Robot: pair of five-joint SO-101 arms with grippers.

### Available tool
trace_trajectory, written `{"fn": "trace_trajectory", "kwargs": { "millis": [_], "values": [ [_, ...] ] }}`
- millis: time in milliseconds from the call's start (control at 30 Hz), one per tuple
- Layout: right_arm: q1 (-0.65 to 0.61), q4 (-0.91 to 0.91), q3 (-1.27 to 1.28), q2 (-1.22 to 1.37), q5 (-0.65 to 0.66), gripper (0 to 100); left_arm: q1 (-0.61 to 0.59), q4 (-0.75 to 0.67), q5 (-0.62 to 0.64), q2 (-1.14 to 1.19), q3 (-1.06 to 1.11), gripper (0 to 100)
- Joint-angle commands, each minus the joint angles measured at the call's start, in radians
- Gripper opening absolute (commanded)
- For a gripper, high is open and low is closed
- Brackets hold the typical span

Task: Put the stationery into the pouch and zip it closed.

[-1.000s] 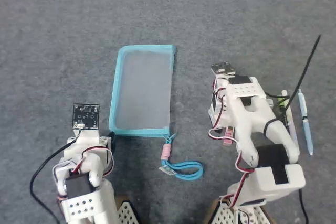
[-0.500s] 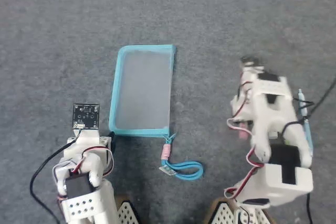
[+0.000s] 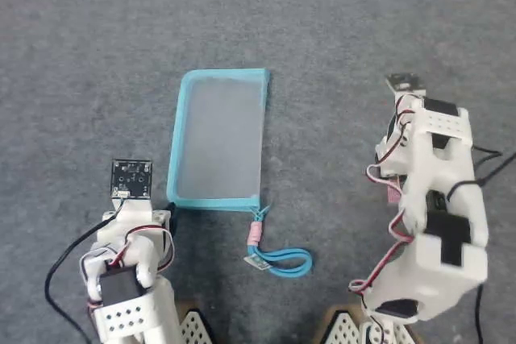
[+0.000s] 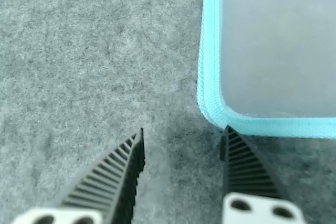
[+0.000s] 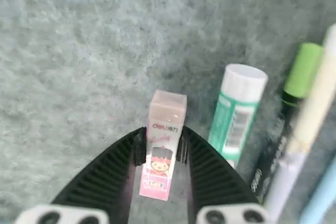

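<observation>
Right gripper (image 5: 161, 136) pinching a pink eraser (image 5: 167, 109) just beside the white-capped glue stick (image 5: 239, 109).
Left gripper (image 4: 184, 132) is spread, low over the grey surface (image 4: 79, 51) at a corner of the teal-edged pouch (image 3: 219, 138), which lies flat between the 2 arms.

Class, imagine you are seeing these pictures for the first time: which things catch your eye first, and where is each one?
A turquoise-edged mesh pouch lies flat in the middle of the grey carpet, its wrist strap trailing from the near corner. The right gripper is shut on a pink eraser, next to a green-and-white glue stick. The left gripper hangs open at the pouch's other near corner.
</observation>
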Motion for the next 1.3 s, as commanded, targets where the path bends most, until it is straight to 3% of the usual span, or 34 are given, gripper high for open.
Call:
{"fn": "trace_trajectory", "kwargs": {
  "millis": [0, 233, 467, 600, 767, 967, 1267],
  "values": [
    [0.007, -0.031, -0.061, 0.021, 0.037, 6.1, 0.003, 0.015, 0.012, -0.021, -0.005, 22],
    [-0.015, -0.022, -0.071, -0.022, 0.025, 27.3, 0.003, 0.015, 0.012, -0.021, -0.005, 22],
    [-0.093, 0.134, -0.137, -0.147, 0.020, 29.2, 0.003, 0.015, 0.012, -0.021, -0.005, 22],
    [-0.209, 0.239, -0.184, -0.231, -0.069, 29.2, 0.003, 0.015, 0.012, -0.021, -0.005, 22],
    [-0.444, 0.325, -0.149, -0.275, -0.184, 29.2, 0.003, 0.015, 0.012, -0.021, -0.005, 22],
    [-0.696, 0.239, 0.003, -0.275, -0.250, 29.2, 0.003, 0.015, 0.012, -0.021, -0.005, 22],
    [-0.874, 0.099, 0.074, -0.274, -0.293, 29.2, 0.003, 0.015, 0.012, -0.021, -0.005, 22]
  ]
}}
